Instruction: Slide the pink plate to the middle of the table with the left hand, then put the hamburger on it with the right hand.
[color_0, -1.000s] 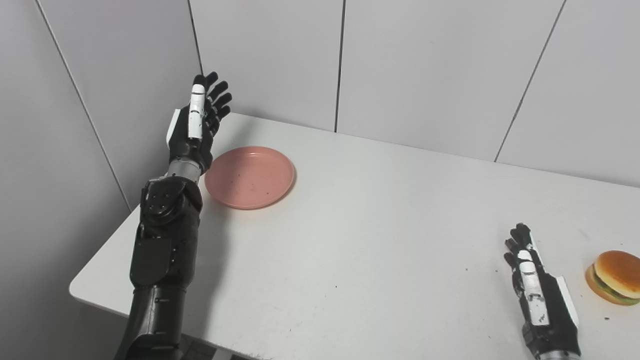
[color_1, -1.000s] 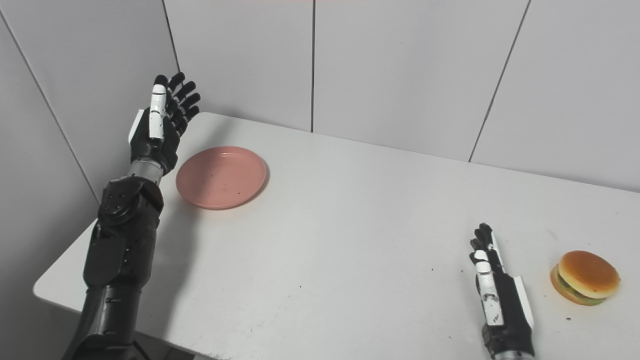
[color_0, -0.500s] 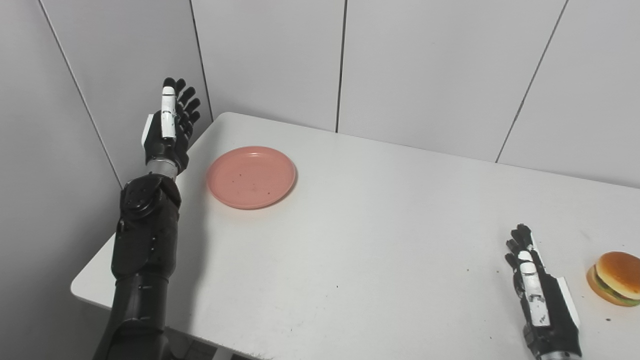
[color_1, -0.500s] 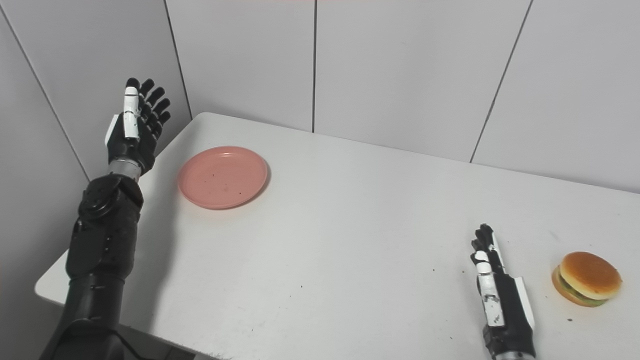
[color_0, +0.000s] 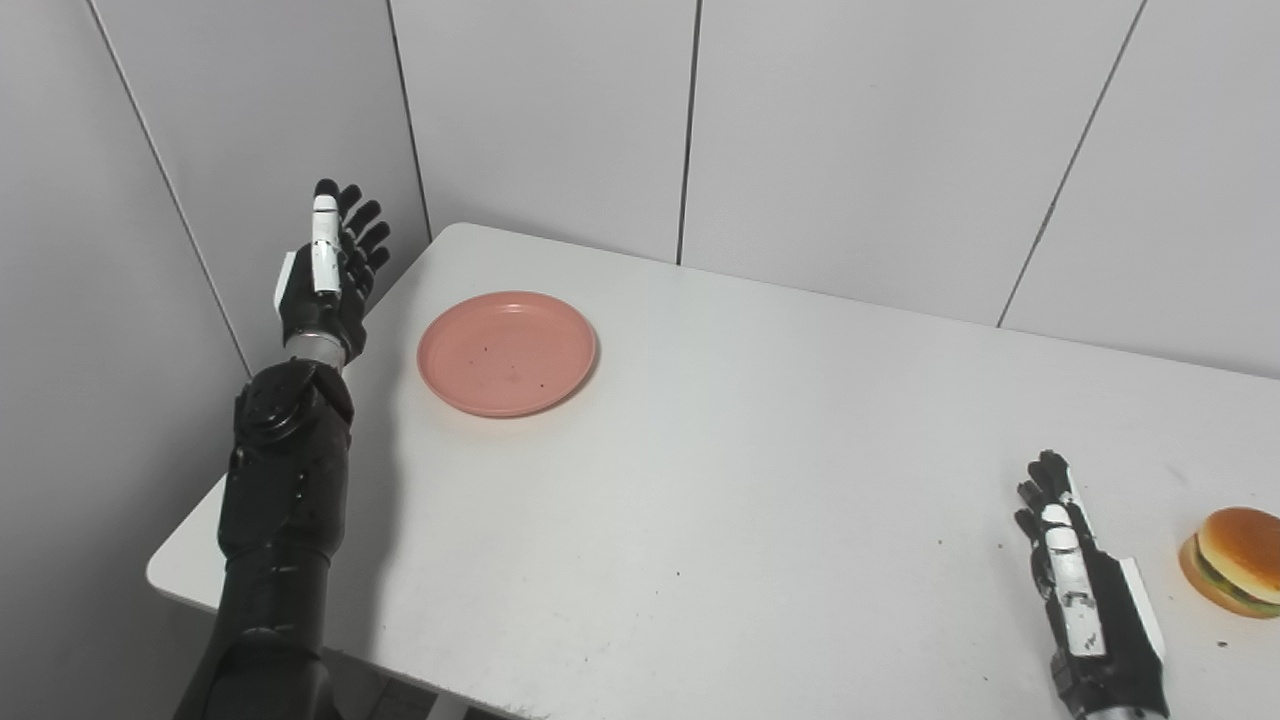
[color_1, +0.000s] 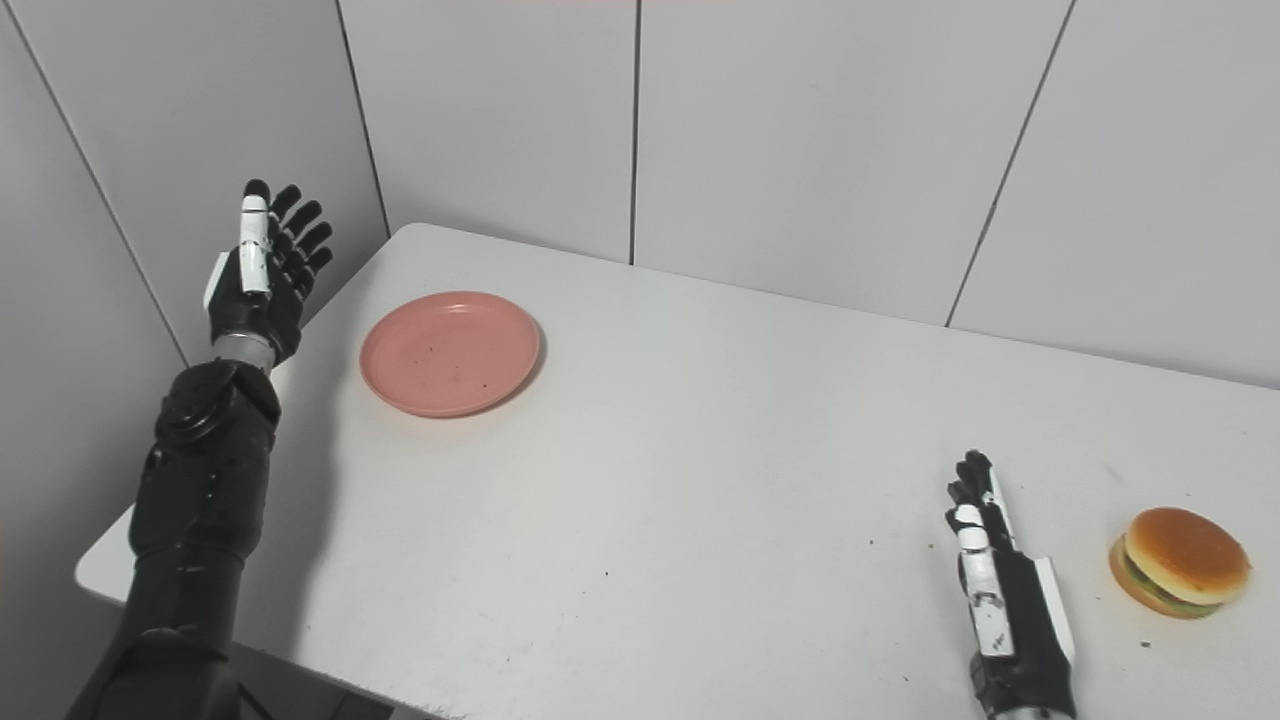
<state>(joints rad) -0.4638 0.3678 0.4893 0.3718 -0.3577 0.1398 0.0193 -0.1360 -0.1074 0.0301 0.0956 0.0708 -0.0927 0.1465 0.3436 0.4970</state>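
Note:
The pink plate (color_0: 507, 352) lies flat near the table's far left corner. My left hand (color_0: 327, 275) is raised off the table's left edge, left of the plate and apart from it, fingers spread and empty. The hamburger (color_0: 1236, 560) sits at the right edge of the table. My right hand (color_0: 1080, 590) rests low on the table just left of the hamburger, fingers extended, holding nothing and not touching it.
The white table (color_0: 760, 480) has a rounded far left corner and a near left corner (color_0: 165, 575). Grey panelled walls (color_0: 560, 120) stand close behind and to the left. My left forearm (color_0: 280, 480) hangs over the left table edge.
My left hand has drawn back leftwards from beside the plate to beyond the table's left edge. The view has shifted slightly. Plate, hamburger and right hand stay put.

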